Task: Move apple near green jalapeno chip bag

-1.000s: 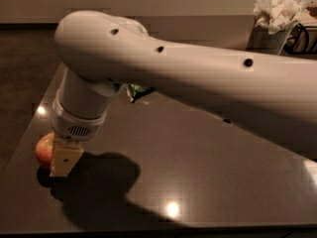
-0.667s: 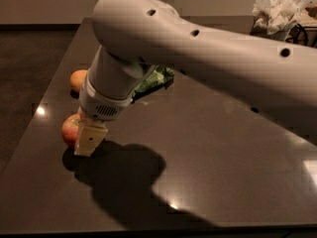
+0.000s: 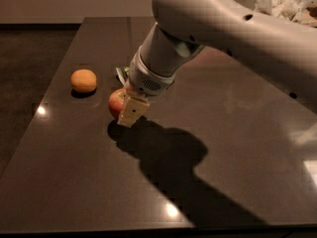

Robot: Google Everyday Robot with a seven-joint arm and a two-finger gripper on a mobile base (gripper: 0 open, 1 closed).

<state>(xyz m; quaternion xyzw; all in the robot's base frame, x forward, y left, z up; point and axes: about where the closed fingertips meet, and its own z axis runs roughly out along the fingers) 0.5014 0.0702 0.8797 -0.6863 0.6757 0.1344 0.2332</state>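
Observation:
The red and yellow-green apple (image 3: 116,102) is held in my gripper (image 3: 128,111), low over the dark table (image 3: 74,182) at centre left. A beige finger (image 3: 132,112) covers the apple's right side. Only a small corner of the green jalapeno chip bag (image 3: 121,74) shows, just behind the apple; my wrist and arm hide the rest of it. The apple is close in front of that corner.
A plain orange fruit (image 3: 83,80) lies on the table to the left of the apple. A container of crumpled white paper (image 3: 287,6) stands at the back right. My arm (image 3: 237,38) spans the upper right and casts a large shadow on the table.
My gripper has carried the apple from the table's front left corner towards the back and right, up beside the orange fruit and the chip bag.

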